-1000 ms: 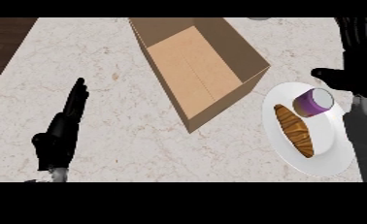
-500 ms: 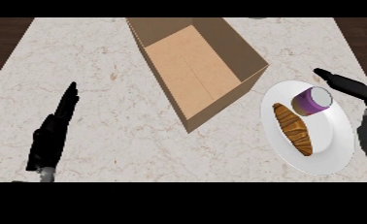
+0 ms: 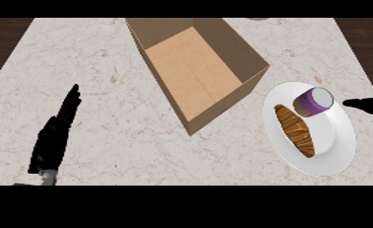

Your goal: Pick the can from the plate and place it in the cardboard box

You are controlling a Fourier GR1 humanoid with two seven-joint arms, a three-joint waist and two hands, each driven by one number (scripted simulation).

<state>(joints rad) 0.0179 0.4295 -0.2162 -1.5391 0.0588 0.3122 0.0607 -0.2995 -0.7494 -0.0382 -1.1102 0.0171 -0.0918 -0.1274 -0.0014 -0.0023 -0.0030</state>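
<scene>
Resting at lower left, the left robot hand (image 3: 53, 138) is released, fingers straight, holding nothing. Only a dark tip of the right robot hand (image 3: 358, 103) shows at the right edge; its state cannot be told. Near it, the purple can (image 3: 313, 101) sits on the plate (image 3: 335, 158) beside 1 croissant (image 3: 295, 129). The open cardboard box (image 3: 197, 69) lies to their left on the counter (image 3: 109, 64).

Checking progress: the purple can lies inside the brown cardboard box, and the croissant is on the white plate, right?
No. In the head view the purple can sits on the round white plate beside the brown croissant, not in the brown cardboard box.
</scene>
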